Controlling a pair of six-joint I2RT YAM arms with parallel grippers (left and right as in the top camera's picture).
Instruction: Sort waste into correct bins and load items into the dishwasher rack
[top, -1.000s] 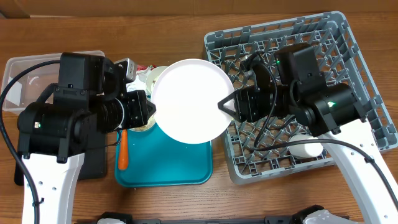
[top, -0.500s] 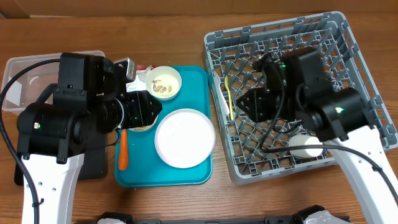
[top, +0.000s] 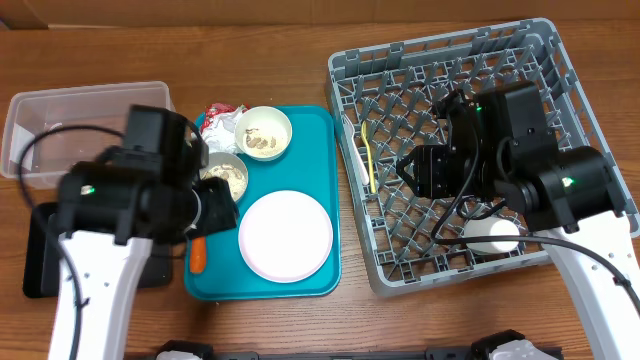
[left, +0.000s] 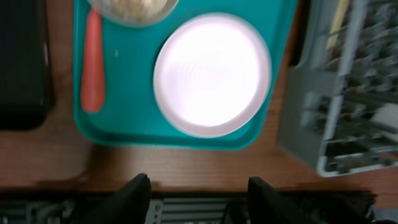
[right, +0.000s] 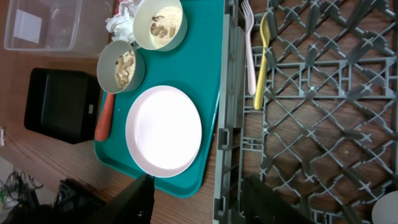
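The pale pink plate (top: 285, 235) lies flat on the teal tray (top: 310, 285), free of both grippers. Two white bowls (top: 263, 132) (top: 225, 177) holding beige scraps sit behind it, and the orange carrot (top: 198, 255) lies along the tray's left edge. A crumpled napkin and red wrapper (top: 222, 114) sit at the tray's back left corner. My left gripper (left: 200, 186) hangs open and empty above the tray's left side, near the plate (left: 211, 74). My right gripper (right: 208, 193) is open and empty over the rack's left half. Yellow cutlery (top: 370, 155) and a white cup (top: 492, 235) lie in the grey rack (top: 580, 90).
The clear tub (top: 70, 125) stands at the back left and the black tray (top: 40, 250) in front of it, partly under my left arm. A white fork (right: 249, 50) lies beside the yellow spoon (right: 261, 62). The rack wall (right: 227, 124) borders the teal tray.
A second ago the plate was held up between both grippers. It has dropped flat onto the teal tray, and both arms have drawn back from it with jaws open.
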